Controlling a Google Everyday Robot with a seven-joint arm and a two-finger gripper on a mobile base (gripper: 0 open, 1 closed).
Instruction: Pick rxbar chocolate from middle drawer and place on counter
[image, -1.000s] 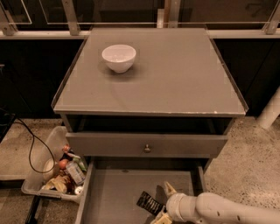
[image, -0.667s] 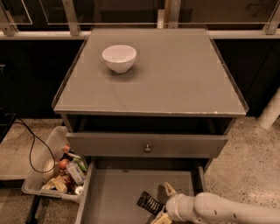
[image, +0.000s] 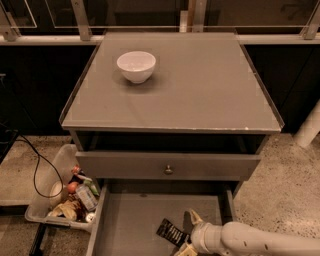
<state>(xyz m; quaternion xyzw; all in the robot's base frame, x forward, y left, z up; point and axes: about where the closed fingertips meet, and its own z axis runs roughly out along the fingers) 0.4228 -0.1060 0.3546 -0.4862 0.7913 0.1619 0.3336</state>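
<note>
Camera view looks down on a square, flat grey counter (image: 200, 95) with a thin raised rim, where a small white round bowl (image: 136, 66) stands near the far left corner. Below it, a grey drawer front with a round metal knob (image: 168, 170) is nearly shut. Under that, the wide shallow grey middle drawer (image: 130, 225) is pulled out. The flat black rxbar chocolate (image: 171, 231) lies tilted on the drawer floor, right of centre. The gripper (image: 186, 233), on a white arm entering from the lower right, is down in this drawer, its yellowish fingers (image: 193, 218) spread wide on either side of the bar's near end. A clear plastic bin (image: 56, 165) of colourful packets sits on the floor at left.
</note>
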